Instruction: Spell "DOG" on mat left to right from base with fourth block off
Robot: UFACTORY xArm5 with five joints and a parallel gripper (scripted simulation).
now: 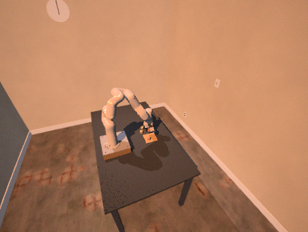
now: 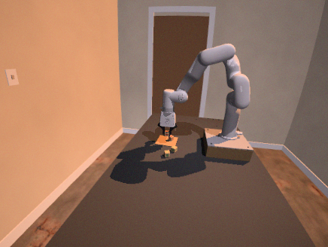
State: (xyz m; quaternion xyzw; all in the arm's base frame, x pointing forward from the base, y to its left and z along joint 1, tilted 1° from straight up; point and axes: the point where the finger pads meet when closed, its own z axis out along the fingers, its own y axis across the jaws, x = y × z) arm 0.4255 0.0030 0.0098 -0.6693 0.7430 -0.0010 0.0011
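Note:
A small orange mat [image 2: 167, 141] lies on the dark table; it also shows in the top view [image 1: 150, 138]. My gripper [image 2: 166, 132] points straight down over the mat's far part and is shut on a small letter block [image 2: 166, 132], held a little above the mat. One block [image 2: 169, 139] sits on the mat just below. Two more blocks [image 2: 173, 149] [image 2: 166, 153] lie on the table off the mat's near edge. In the top view the gripper [image 1: 150, 127] and blocks [image 1: 143, 130] are small. I cannot read the letters.
The arm's tan base box [image 2: 227, 147] stands on the table to the right of the mat. A wall runs along the left side of the table, and a door [image 2: 180, 62] stands behind it.

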